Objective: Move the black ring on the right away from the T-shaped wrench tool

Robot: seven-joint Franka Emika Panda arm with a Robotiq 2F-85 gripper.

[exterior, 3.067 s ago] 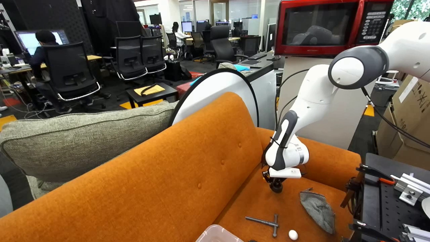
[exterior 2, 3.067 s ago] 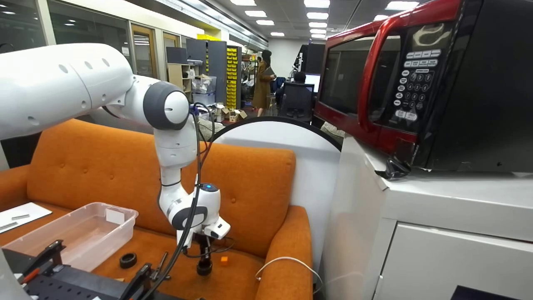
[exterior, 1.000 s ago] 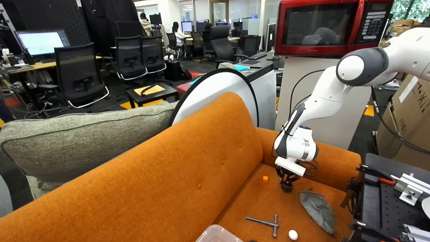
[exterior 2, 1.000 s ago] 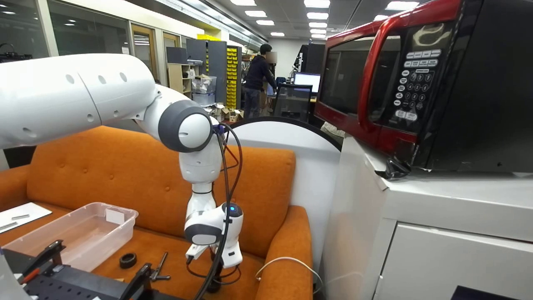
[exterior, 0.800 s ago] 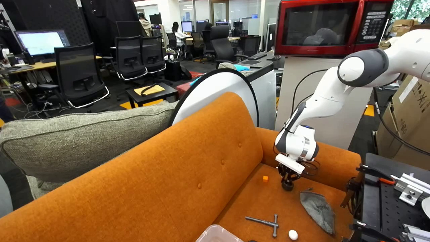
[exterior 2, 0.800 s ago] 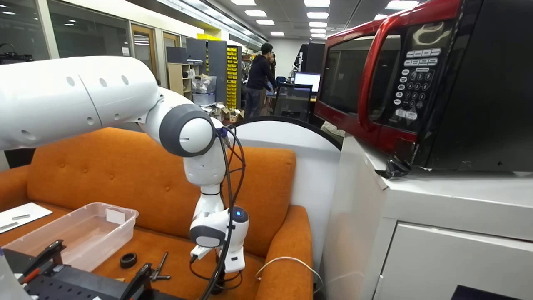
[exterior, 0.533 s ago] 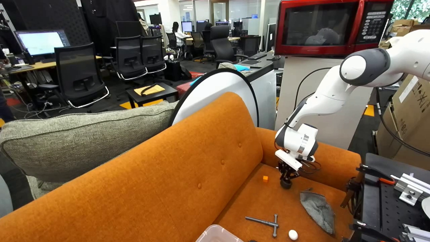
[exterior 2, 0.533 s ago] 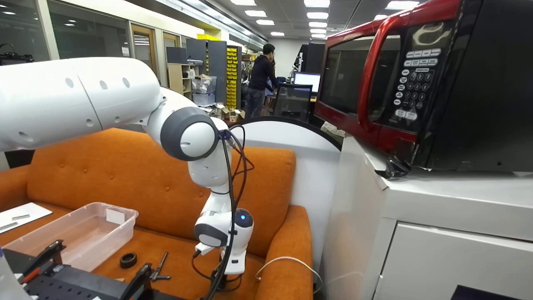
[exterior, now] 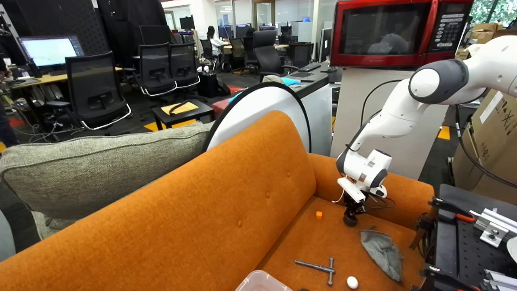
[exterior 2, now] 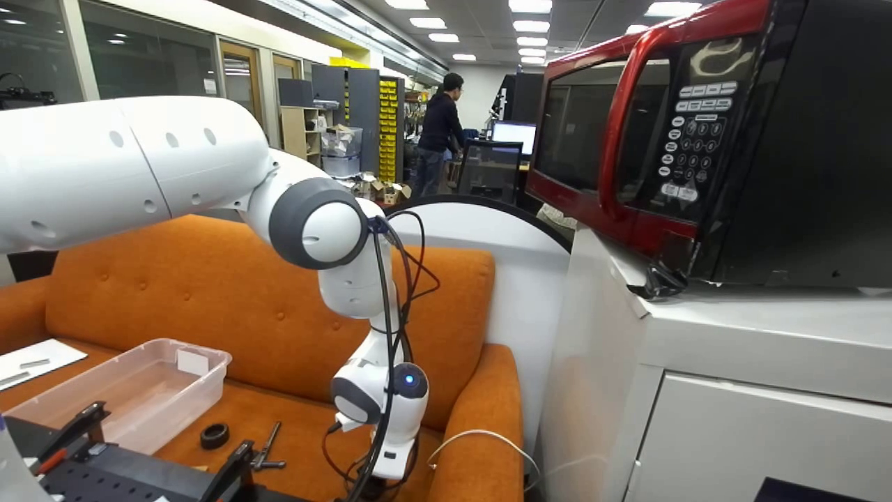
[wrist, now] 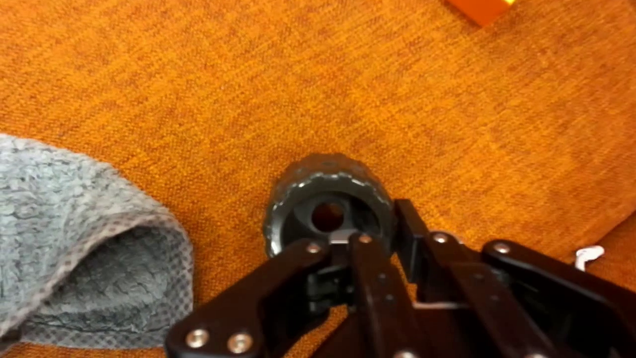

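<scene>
My gripper (wrist: 375, 223) is shut on the wall of a black ring (wrist: 325, 171), a knurled wheel-like piece; one finger reaches over its opening, the other lies against its outer side. In an exterior view the gripper (exterior: 353, 211) holds this ring (exterior: 349, 221) low over the orange sofa seat; I cannot tell if it touches. The grey T-shaped wrench tool shows in both exterior views (exterior: 316, 266) (exterior 2: 267, 446), lying on the seat well apart from the held ring. A second black ring (exterior 2: 214, 436) lies beyond the tool. The arm and cables mostly hide the gripper in that view.
A grey cloth (exterior: 381, 250) lies close beside the gripper; it also shows in the wrist view (wrist: 79, 238). A small orange cube (exterior: 319, 215), a white ball (exterior: 352, 282) and a clear bin (exterior 2: 223, 362) are on the seat. The sofa armrest (exterior 2: 491, 404) and a black cart (exterior: 448, 242) flank it.
Over three seconds my gripper, holding the ring, has moved from beside the orange cube toward the armrest side, uncovering the cube. In the last half second it shifts slightly farther and the wrist tilts.
</scene>
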